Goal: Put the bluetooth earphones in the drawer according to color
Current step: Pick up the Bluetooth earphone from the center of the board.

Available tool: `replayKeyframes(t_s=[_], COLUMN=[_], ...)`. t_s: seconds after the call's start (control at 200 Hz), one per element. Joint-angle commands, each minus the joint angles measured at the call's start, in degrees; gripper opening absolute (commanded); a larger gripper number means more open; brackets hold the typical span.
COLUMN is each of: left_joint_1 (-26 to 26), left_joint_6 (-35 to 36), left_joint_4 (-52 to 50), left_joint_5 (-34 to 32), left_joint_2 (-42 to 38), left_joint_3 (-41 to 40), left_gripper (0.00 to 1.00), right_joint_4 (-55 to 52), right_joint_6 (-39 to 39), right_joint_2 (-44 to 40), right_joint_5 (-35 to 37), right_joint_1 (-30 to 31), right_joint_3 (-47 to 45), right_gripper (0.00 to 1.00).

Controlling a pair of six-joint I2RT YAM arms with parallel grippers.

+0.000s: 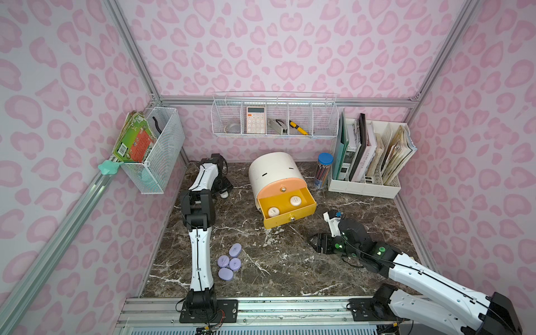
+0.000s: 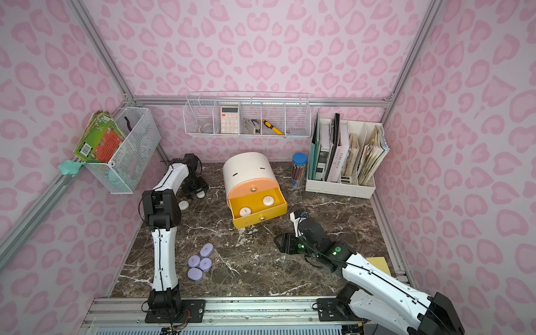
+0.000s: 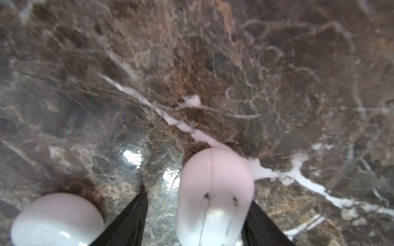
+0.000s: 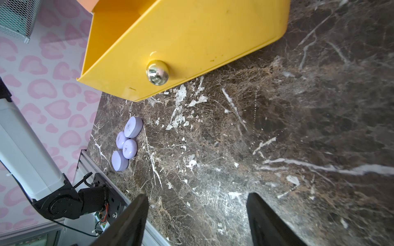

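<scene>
- L gripper: we see jaws apart astride a white case, gap at one finger; second white case just beside.
- R gripper: jaws wide, nothing btwn, over bare tabletop, near yellow drawer front.
- Mid-frame in both top views, yellow drawer pulled out w/ two white cases inside.
- Lower left by L arm: lavender cases; centre tabletop bare.

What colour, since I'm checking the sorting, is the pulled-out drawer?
Yellow: the pulled-out drawer shows best in the right wrist view, close up.
</scene>
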Motion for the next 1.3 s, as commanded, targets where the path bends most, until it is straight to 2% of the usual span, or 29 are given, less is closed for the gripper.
replayKeyframes(t_s=[0.0, 0.115, 0.345, 0.455, 0.8, 1.055, 1.295], left_joint_1=[0.0, 0.0, 0.0, -0.2, -3.5, -7.2, -14.7], left_joint_6=[0.7, 2.4, 0.7, 0.2, -1.7, -2.4, -1.7], left_joint_4=[5.8, 7.0, 4.2, 4.6, 10.4, 8.1, 2.3], left_joint_5=[1.5, 3.3, 5.0, 5.5, 7.7, 9.8, 8.1], left_joint_2=[1.4, 1.8, 1.2, -2.2, -23.7, -41.3, -54.1], left_joint_3=[-0.1, -0.2, -0.2, -4.7, -26.3, -37.1, -41.8], left_gripper=[0.65, 0.57, 0.38, 0.33, 0.3, 0.28, 0.28], right_joint_4=[0.0, 0.0, 0.0, 0.3, 1.4, 1.8, 2.6], right_joint_6=[-0.9, -0.9, -0.5, 0.0, 2.4, 3.9, 4.5], right_joint_2=[-0.3, -0.4, -1.3, -2.2, -5.9, -7.7, -7.9], right_joint_5=[-0.9, -1.1, -1.1, -1.3, -1.7, -1.6, -1.7], right_joint_1=[-0.2, -0.5, -0.5, -0.5, -0.5, -0.5, -0.5], right_joint_3=[-0.2, -0.4, -0.6, -0.7, -2.4, -3.4, -3.7], right_gripper=[0.76, 0.75, 0.75, 0.75, 0.75, 0.75, 0.75])
